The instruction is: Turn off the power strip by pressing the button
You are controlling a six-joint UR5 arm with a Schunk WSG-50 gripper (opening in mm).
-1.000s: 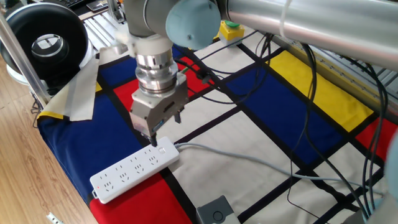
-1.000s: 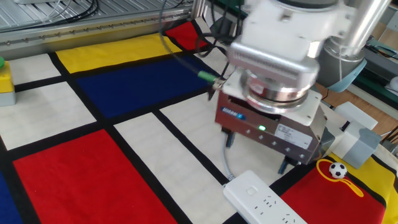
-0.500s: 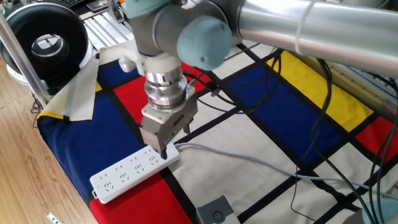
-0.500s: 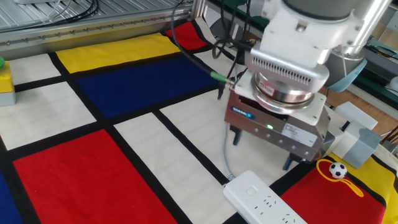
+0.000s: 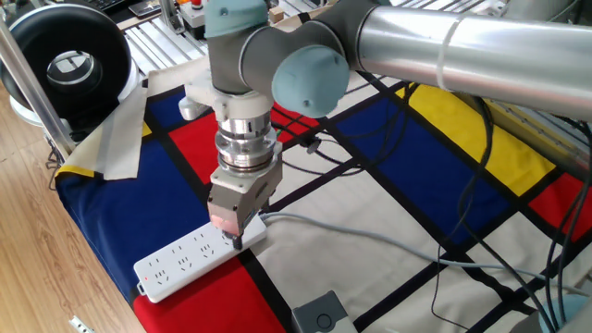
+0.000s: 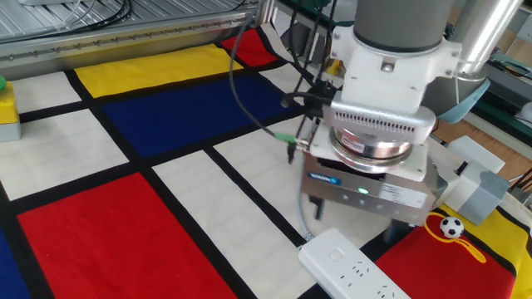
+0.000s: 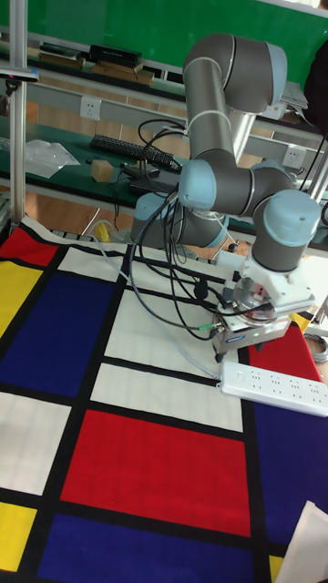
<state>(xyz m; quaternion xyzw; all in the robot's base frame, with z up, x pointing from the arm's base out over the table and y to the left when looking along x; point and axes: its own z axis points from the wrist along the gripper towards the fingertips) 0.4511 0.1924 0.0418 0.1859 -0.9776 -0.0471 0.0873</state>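
The power strip (image 5: 190,259) is a long white bar on the checked cloth, also seen in the other fixed view (image 6: 353,267) and the tall view (image 7: 273,383). Its pale grey cord (image 5: 351,236) leaves the right end. My gripper (image 5: 235,239) points down over that cord end, and one fingertip reaches the strip's top there; I cannot tell whether it touches. From the other side the gripper (image 6: 356,218) shows its fingers (image 6: 314,208) spread apart and holding nothing. The button is hidden under the gripper or does not stand out from the white body.
A small grey box (image 5: 319,314) sits at the near table edge. A yellow box with a green button (image 6: 7,104) stands far left. Black cables (image 5: 462,185) trail across the cloth, a small ball toy (image 6: 450,227) lies to the right, and a black round device (image 5: 69,60) stands off the table.
The gripper has come down and shifted toward the strip's cord end, turning at the wrist. The power strip has not moved.
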